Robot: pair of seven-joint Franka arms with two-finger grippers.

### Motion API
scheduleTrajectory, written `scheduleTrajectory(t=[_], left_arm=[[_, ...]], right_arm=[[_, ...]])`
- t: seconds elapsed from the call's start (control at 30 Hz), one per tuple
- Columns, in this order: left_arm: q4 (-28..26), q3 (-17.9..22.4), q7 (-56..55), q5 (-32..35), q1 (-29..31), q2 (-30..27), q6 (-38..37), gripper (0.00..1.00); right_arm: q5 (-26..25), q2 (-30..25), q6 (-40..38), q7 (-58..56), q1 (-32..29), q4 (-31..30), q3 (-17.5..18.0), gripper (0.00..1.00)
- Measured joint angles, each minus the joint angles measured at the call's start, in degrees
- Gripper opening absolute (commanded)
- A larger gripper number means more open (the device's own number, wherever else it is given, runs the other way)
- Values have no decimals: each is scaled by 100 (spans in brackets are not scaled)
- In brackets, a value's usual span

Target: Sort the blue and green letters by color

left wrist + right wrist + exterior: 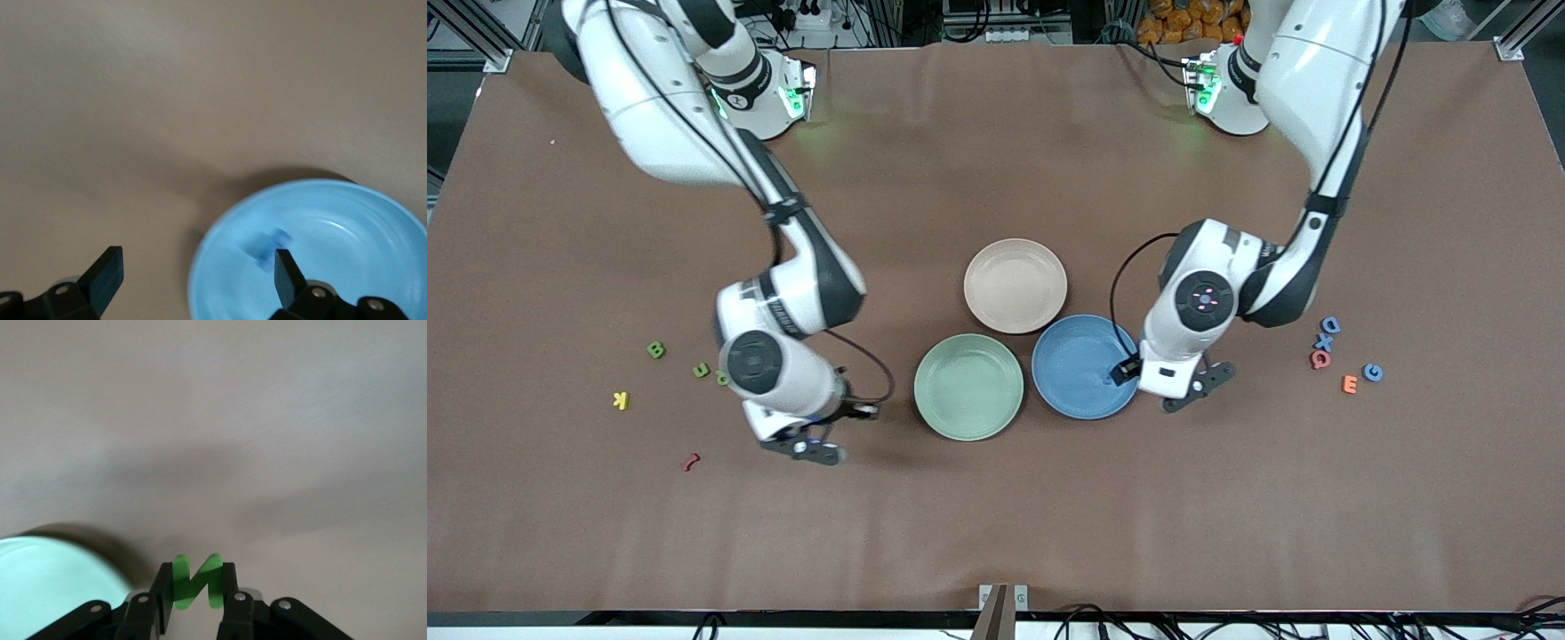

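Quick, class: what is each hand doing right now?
Left hand: open, holding nothing, over the blue plate.
Right hand: shut on the green N.

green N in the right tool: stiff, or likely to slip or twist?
The green N looks like a chunky solid piece that keeps its shape between the right tool's fingers, so probably stiff. It is tiny, so likely light. The fingers pinch its two outer sides with the top standing above them; it could twist if bumped.

Brown table with three plates, scattered letters near both ends
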Motion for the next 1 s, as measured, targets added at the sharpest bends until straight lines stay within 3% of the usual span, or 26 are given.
scheduleTrajectory(t=[0.5, 0.57, 0.6, 0.63, 0.67, 1.0], left_arm=[[-2127, 10, 2266, 132, 1417, -1403, 809, 100], [-2309, 13, 2500, 243, 1658, -1449, 933, 100], [-2383, 13, 2623, 318, 1781, -1463, 983, 100], [-2450, 14, 2757, 411, 1920, -1471, 1031, 100], [-2505, 15, 2883, 497, 2053, -1474, 1071, 100], [-2917, 12, 4777, 909, 3423, -1475, 1566, 100]], right_arm=[[-1, 645, 151, 1536, 1054, 603, -14, 0], [-1, 671, 166, 1648, 1144, 618, -16, 24], [-1, 681, 172, 1692, 1182, 626, -16, 41], [-1, 689, 178, 1725, 1216, 637, -16, 67], [-1, 696, 183, 1755, 1242, 649, -16, 100], [-213, 703, 201, 1793, 1110, 752, 40, 100]])
